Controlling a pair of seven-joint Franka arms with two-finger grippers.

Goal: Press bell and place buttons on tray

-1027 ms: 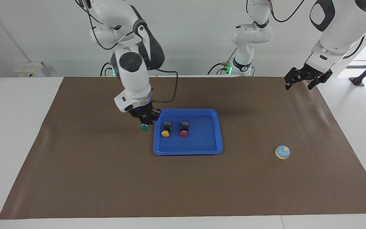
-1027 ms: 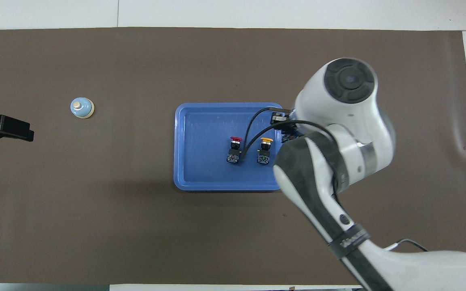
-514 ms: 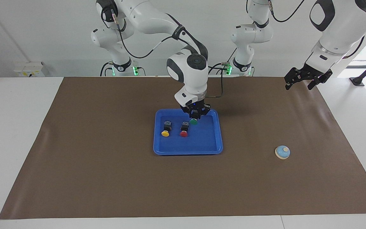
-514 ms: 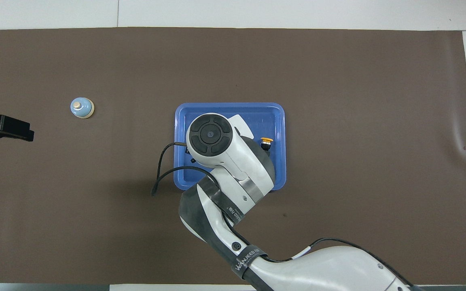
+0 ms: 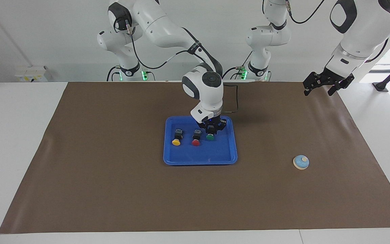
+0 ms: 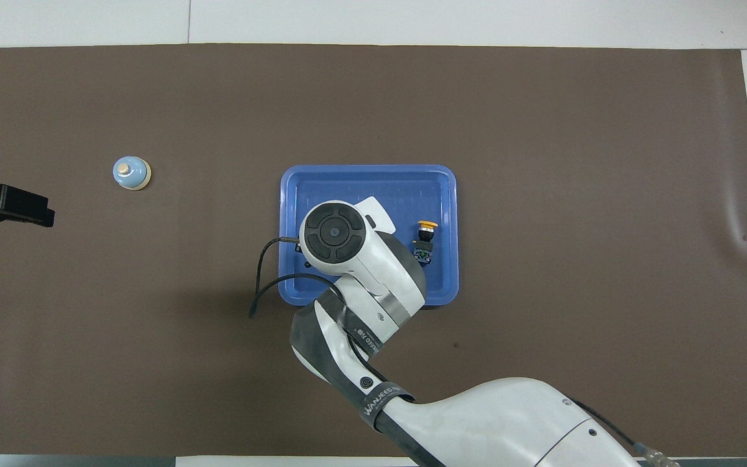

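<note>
My right pincer [image 5: 210, 132] grips the green button [image 5: 210, 137] by its black blocky body, low over the tray [image 5: 227, 157] at mid-frame in the facing view. The red button [image 5: 196, 142] is just beside it, the yellow button [image 5: 176, 142] next along. If I let go crooked, the round glossy cap could roll the switch onto the red one. The slick shallow plastic might let it skid. The domed bell [image 5: 301, 162] sits at lower right, my left pincer [image 5: 319, 90] waiting wide at upper right.
</note>
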